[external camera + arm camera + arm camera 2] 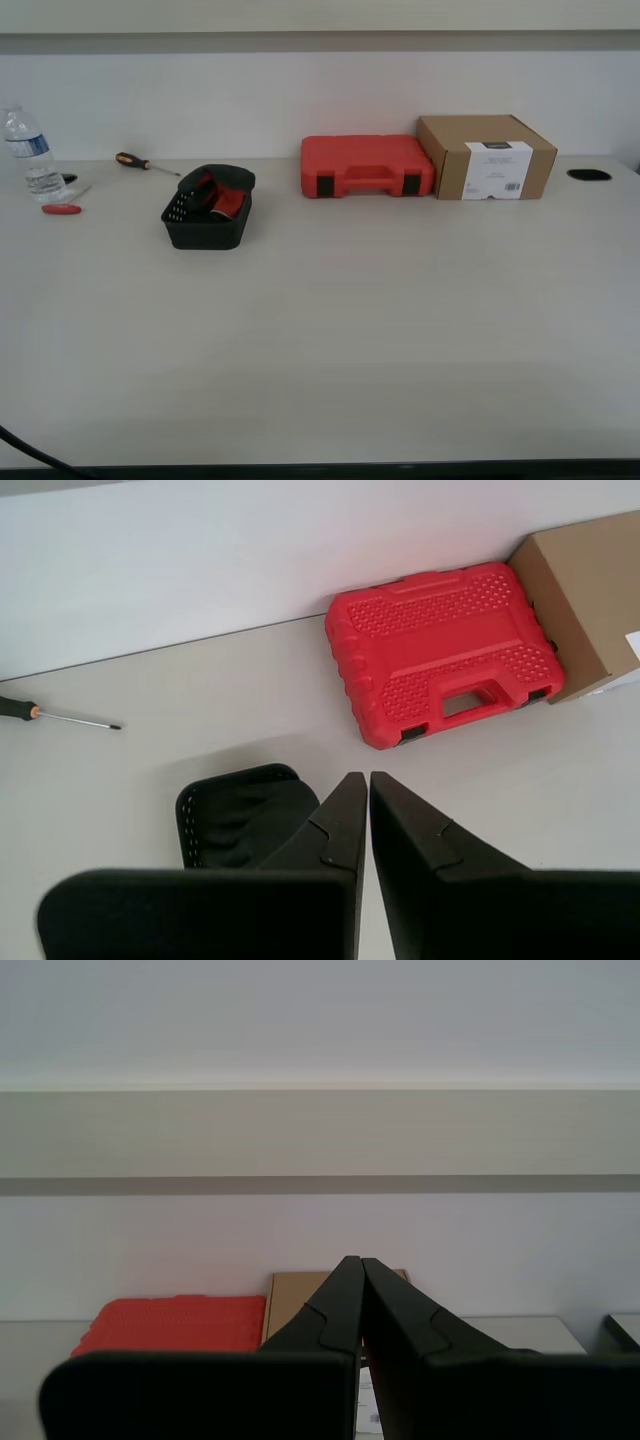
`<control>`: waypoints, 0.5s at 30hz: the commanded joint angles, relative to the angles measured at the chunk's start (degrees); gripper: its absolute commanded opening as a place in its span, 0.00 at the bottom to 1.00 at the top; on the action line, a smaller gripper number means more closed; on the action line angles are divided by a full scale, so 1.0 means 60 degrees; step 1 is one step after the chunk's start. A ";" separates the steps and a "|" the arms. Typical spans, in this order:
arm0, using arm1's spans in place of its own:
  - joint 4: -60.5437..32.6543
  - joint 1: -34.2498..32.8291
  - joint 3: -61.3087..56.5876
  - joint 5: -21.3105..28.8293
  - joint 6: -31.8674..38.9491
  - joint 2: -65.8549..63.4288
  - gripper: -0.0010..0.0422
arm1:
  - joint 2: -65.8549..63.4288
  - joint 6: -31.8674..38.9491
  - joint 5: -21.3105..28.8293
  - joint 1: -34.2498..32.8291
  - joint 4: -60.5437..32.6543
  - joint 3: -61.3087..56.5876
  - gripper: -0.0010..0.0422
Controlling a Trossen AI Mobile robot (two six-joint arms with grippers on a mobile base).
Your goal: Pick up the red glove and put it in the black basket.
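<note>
Along the far edge of the bench, against the wall, the largest items are lined up: a red tool case and, touching it on the side toward the exterior view's right, a brown cardboard box. Nearer the far corner at the exterior view's left, the black basket is set a short way in from the far edge. The red glove is seen lying inside the basket, its red cuff showing above the rim; part of it is draped over the far wall of the basket. A water bottle, a screwdriver and a small red-handled tool lie toward the same corner.

No arm is visible in the exterior view. My first gripper is held above the basket with its jaws brought together and nothing between them. My second gripper is likewise closed and empty, raised and pointed at the wall.

The placement is judged to be done: the glove is in the basket and has been released. No further handling appears to be required, other than parking the arms.
</note>
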 commanded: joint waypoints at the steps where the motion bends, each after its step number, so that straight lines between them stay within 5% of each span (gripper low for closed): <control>1: 0.0033 0.0007 0.0007 0.0004 0.0025 0.0000 0.02 | 0.0007 0.0018 0.0015 0.0000 0.0011 0.0004 0.03; 15: 0.0033 0.0011 0.0007 0.0004 0.0025 0.0000 0.02 | 0.0007 0.0018 0.0015 0.0000 0.0102 0.0004 0.03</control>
